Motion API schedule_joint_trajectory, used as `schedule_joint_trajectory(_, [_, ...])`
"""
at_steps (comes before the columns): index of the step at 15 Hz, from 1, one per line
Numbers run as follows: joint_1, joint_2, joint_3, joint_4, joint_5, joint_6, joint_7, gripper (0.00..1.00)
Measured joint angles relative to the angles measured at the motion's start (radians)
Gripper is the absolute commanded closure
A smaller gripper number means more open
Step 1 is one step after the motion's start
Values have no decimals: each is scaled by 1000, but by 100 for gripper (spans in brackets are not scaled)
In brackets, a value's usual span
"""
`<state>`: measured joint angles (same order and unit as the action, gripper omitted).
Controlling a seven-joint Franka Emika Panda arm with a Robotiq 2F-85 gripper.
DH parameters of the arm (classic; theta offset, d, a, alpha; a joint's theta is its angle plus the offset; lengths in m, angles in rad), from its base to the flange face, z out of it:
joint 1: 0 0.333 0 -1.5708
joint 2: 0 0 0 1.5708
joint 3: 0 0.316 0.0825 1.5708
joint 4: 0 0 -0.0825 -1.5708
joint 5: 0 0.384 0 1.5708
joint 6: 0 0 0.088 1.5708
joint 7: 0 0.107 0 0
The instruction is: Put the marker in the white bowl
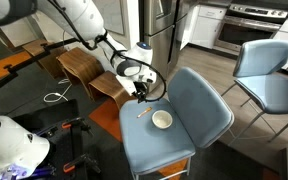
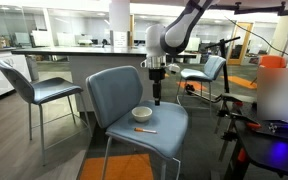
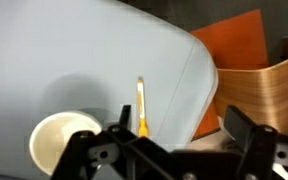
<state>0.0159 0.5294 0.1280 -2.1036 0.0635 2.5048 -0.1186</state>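
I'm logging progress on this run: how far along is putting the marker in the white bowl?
Done: nothing yet. The marker lies on the blue chair seat, close to the white bowl but not touching it, and the bowl looks empty. In hand: the gripper hangs open above the seat near the marker, holding nothing. Left: lower onto the marker, grasp it, carry it over the bowl and release.

1x marker (image 2: 144, 130), 1x bowl (image 2: 142, 114), 3x blue chairs (image 2: 114, 90) (image 2: 39, 92) (image 2: 212, 68)
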Motion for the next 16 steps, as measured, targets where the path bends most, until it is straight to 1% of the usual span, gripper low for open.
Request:
schedule_joint_trajectory(4, [-11,173,-1,162,-4,-3,-22,0])
schedule_joint_trajectory(7, [-11,272,-1,269,-7,-11,-34,0])
schedule_joint_trajectory(13, [-11,424,-1,414,-17,-48,-75,0])
schedule_joint_trajectory(16, [-12,484,-1,476,-19,-66,-97,3])
